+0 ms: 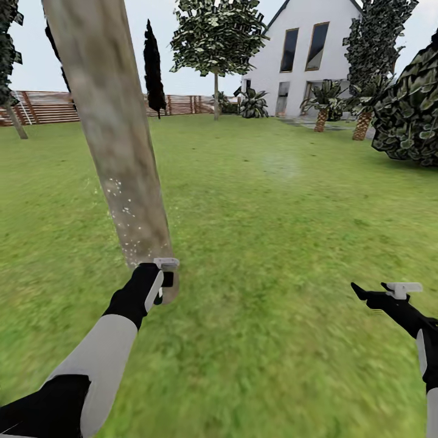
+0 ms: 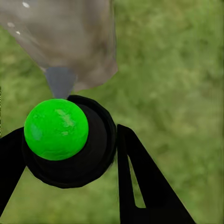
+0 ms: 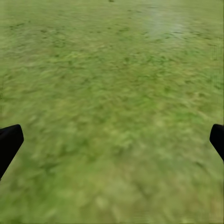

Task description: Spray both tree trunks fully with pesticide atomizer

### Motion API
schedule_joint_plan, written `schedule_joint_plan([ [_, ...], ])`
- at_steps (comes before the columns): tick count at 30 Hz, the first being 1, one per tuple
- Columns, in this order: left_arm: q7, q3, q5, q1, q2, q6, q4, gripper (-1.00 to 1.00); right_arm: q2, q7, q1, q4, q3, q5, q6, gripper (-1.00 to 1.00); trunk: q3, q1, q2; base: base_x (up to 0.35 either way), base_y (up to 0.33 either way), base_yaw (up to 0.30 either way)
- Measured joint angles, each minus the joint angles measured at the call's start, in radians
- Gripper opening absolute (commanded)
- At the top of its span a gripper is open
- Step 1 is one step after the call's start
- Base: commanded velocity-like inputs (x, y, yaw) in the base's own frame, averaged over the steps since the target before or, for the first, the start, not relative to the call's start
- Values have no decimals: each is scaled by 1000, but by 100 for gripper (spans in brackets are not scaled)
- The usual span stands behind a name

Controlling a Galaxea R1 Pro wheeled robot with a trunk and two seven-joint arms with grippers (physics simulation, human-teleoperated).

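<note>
Low, left tool (image 1: 159, 281) gripping atomizer (image 2: 70, 140)

Mottled grey-brown tree trunk (image 1: 112, 128) dotted with white pesticide (image 1: 121, 210); bright green dot on black pesticide atomizer (image 2: 70, 140); green lawn (image 1: 274, 243).

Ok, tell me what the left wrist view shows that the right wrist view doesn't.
Left wrist view: the left hand shut on the pesticide atomizer, its green dot facing the camera, with the mottled tree trunk close ahead and a few white pesticide specks on the bark. Right wrist view: the right hand open, fingertips wide apart, holding nothing. Both: the green lawn behind.
</note>
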Motion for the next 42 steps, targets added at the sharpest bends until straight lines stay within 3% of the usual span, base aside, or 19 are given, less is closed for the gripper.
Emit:
schedule_joint_plan([
  [9,3,0,-4,0,0,-2,20,-100,0,0,0,-1,0,0,-2,100,0,0,0,168,-133,277],
  [12,47,1,-7,0,0,-5,27,-100,0,1,0,-3,0,-1,-1,100,0,0,0,120,-52,118],
  [17,69,-1,2,1,-2,-114,102,-100,0,2,0,-6,3,0,3,100,0,0,0,28,-17,6],
  [42,70,1,-4,8,0,-121,107,-100,0,2,0,-7,3,0,3,100,0,0,0,75,-265,108],
])
